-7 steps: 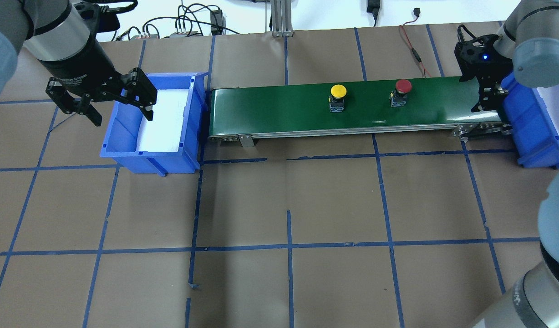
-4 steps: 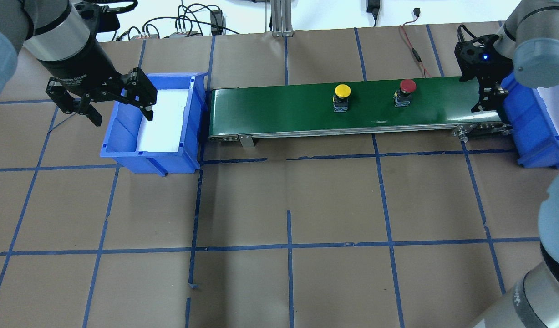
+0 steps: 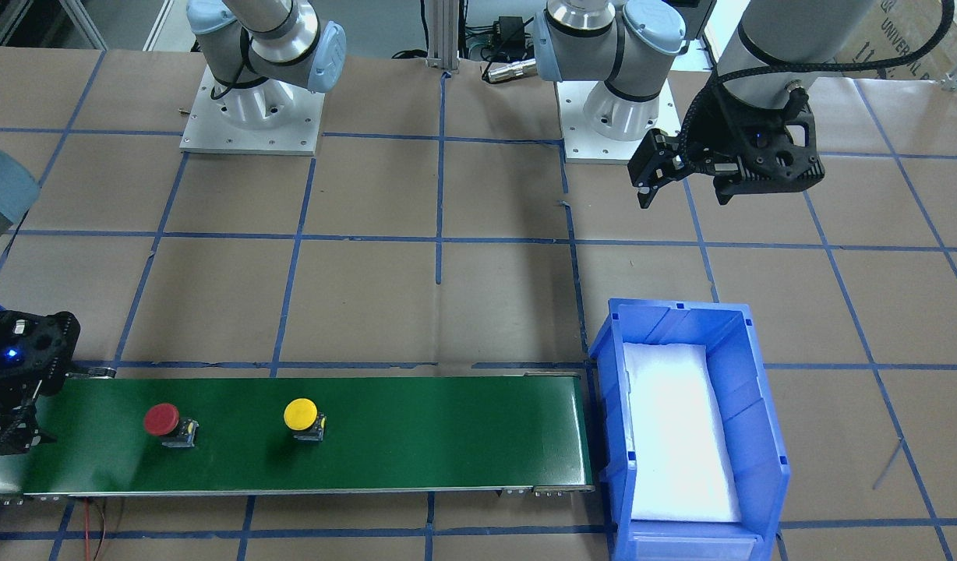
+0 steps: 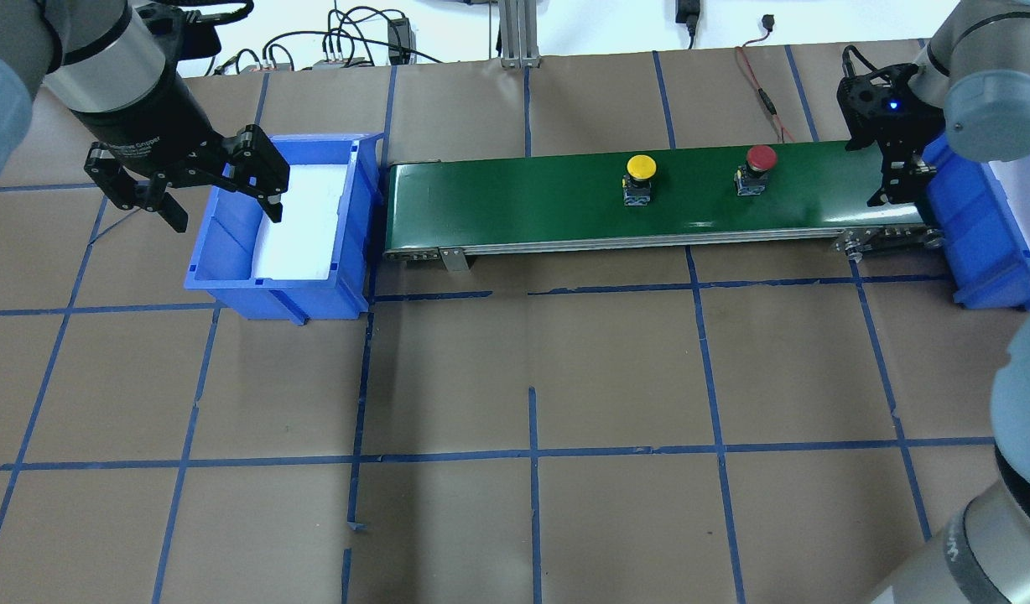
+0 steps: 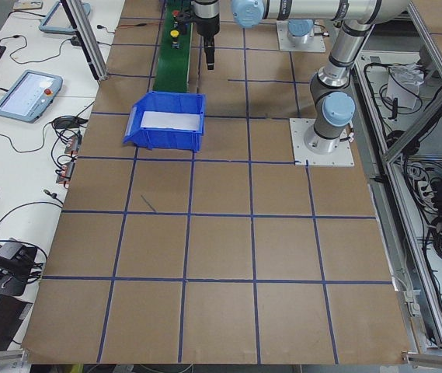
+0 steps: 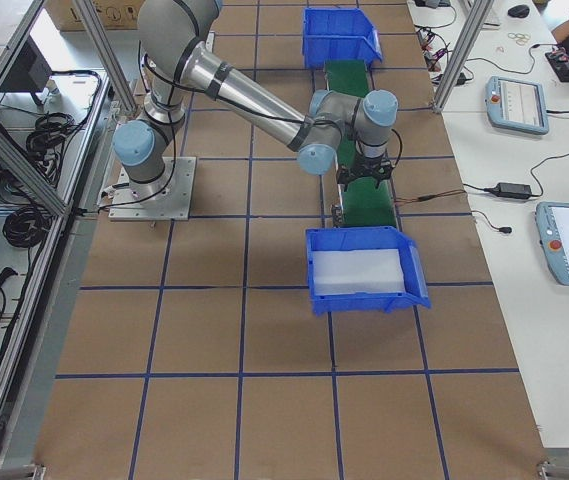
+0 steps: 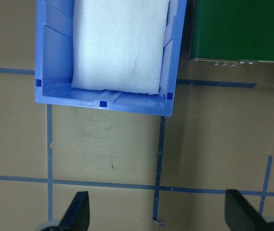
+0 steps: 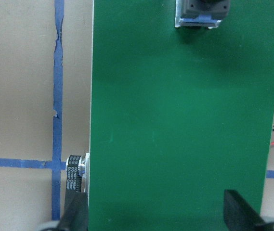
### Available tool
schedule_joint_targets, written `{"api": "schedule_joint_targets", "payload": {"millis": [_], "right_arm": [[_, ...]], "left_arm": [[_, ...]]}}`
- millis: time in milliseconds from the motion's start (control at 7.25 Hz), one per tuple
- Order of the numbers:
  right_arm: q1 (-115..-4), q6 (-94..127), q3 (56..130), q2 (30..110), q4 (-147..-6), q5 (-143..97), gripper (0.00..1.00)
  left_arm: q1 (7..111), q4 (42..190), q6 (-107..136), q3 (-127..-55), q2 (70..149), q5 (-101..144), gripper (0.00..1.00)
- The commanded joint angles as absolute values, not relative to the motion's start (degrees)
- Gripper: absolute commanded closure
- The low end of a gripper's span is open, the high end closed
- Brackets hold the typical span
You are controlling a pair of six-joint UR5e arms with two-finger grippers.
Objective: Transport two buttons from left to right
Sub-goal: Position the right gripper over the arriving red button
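Two buttons ride on the green belt (image 4: 523, 201). The yellow button (image 4: 641, 166) (image 3: 301, 414) is past the middle, and the red button (image 4: 762, 157) (image 3: 161, 419) is further right. My right gripper (image 4: 897, 180) (image 8: 156, 216) hangs open over the belt's right end with only bare belt between its fingers. The red button's base (image 8: 202, 12) shows at the top of the right wrist view. My left gripper (image 4: 226, 220) (image 3: 681, 199) (image 7: 158, 216) is open and empty. It is raised near the left blue bin (image 4: 230, 252).
The left blue bin (image 7: 103, 101) (image 5: 166, 132) holds only a white foam pad. A second blue bin (image 4: 976, 252) (image 6: 364, 290), also foam-lined, stands against the belt's right end. Cables lie along the far table edge. Brown paper with blue tape lines covers the table.
Both buttons have travelled to the right along the belt, toward my right gripper. Neither arm has moved.
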State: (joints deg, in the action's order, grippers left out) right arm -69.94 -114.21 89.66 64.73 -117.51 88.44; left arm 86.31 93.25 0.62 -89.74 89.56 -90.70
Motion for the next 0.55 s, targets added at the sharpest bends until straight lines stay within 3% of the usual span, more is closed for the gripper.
{"api": "schedule_joint_targets", "payload": {"millis": [0, 414], "right_arm": [[-70.0, -115.4, 86.3, 63.9, -117.1, 88.6, 0.0], [-70.3, -115.2, 86.0, 62.9, -116.7, 88.6, 0.0]], "left_arm": [[86.3, 93.3, 0.6, -89.7, 89.6, -90.7, 0.0], [86.2, 93.3, 0.6, -89.7, 89.6, -90.7, 0.0]]}}
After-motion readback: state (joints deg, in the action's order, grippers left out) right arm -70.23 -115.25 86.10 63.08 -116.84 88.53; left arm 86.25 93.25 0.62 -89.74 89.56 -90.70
